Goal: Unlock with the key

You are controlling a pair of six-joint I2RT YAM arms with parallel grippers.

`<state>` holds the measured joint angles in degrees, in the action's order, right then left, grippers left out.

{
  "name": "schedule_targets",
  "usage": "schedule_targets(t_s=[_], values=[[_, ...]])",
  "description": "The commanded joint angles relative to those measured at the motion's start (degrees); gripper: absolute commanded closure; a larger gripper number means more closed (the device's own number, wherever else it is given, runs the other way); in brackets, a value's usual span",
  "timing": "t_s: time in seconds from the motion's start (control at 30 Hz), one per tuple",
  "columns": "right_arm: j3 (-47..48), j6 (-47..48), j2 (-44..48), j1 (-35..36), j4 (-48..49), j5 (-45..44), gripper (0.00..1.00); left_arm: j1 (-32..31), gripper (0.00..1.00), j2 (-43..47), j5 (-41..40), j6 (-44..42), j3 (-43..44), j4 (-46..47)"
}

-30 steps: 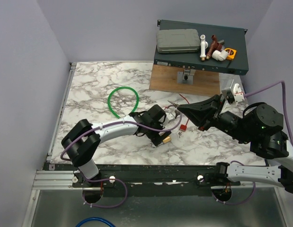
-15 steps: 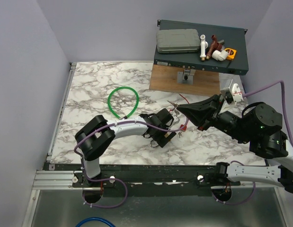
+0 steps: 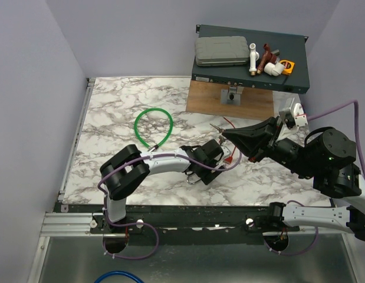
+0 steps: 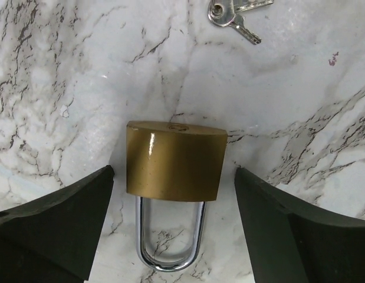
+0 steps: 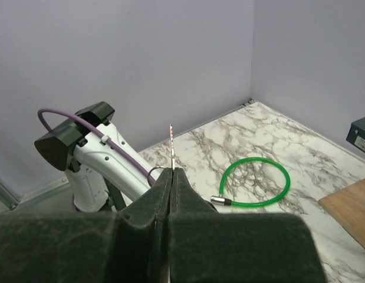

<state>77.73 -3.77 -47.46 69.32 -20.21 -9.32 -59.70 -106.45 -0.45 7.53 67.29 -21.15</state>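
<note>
In the left wrist view a brass padlock lies flat on the marble, its silver shackle pointing toward the camera. My left gripper is open, with one black finger on each side of the lock body and a gap on both sides. My right gripper hovers just right of the left one, shut on the key. The key's thin blade sticks out past the fingertips, and a small ring shows beside it. A red cord and tag hang below the right gripper.
A green cable loop lies on the marble, left of both grippers. Loose silver keys rest just beyond the padlock. A wooden board and a dark box carrying fittings stand at the back right.
My left arm has reached further right, bringing its gripper down around the padlock, and its jaws have narrowed a little. The right gripper has stayed nearly still, holding the key.
</note>
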Motion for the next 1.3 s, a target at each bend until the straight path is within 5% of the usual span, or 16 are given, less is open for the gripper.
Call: schedule_targets(t_s=[0.0, 0.2, 0.63, 0.77, 1.0, 1.27], values=[[1.6, 0.9, 0.6, 0.3, -0.2, -0.1, 0.99, -1.1, 0.24, -4.0, -4.9, -1.7, -3.8, 1.6], [1.5, 0.9, 0.8, 0.3, -0.3, 0.0, 0.99, -2.4, 0.38, -5.5, -6.9, -2.6, -4.4, 2.6], [2.3, 0.9, 1.1, 0.4, -0.8, -0.1, 0.99, -3.1, 0.2, -3.8, -7.1, -4.9, -7.1, -0.5], [2.4, 0.9, 1.0, 0.4, -0.9, -0.1, 0.99, -3.1, 0.21, -3.6, -5.5, -5.1, -6.7, -2.1], [3.0, 1.0, 1.1, 0.3, -1.5, -0.9, 0.99, -3.1, 0.37, -2.4, 0.3, -7.2, -4.1, -6.4], [3.4, 1.0, 0.4, 0.3, -1.9, -0.8, 0.99, -3.1, 0.36, -4.2, 5.0, -8.3, -0.4, -12.4]])
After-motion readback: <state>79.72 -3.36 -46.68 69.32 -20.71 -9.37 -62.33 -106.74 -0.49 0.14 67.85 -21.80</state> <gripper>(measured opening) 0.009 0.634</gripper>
